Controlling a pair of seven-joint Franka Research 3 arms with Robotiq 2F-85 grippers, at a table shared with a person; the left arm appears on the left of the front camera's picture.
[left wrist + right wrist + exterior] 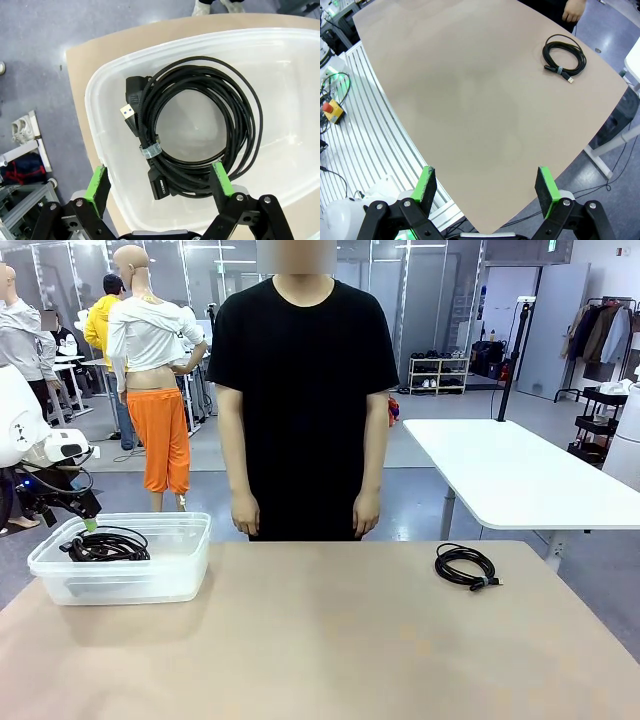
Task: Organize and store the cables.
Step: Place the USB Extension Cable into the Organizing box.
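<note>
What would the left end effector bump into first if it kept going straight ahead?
Probably the coiled black cable lying in the clear tub: the open left end effector points right down at it. How far above it hangs is hard to judge.

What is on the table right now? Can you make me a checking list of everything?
Surface: tan table, smooth, no spills seen.
Job's things: coiled cord lies inside the clear tub at the table's left; second coiled cord lies on the table's far right.
Clutter: nothing seen.
Claws: left claw open above the tub, holding nothing; right claw open above the table, holding nothing.
Cables: black hose on the left arm.
Surroundings: person stands at the far side, hands down; white table behind.
</note>
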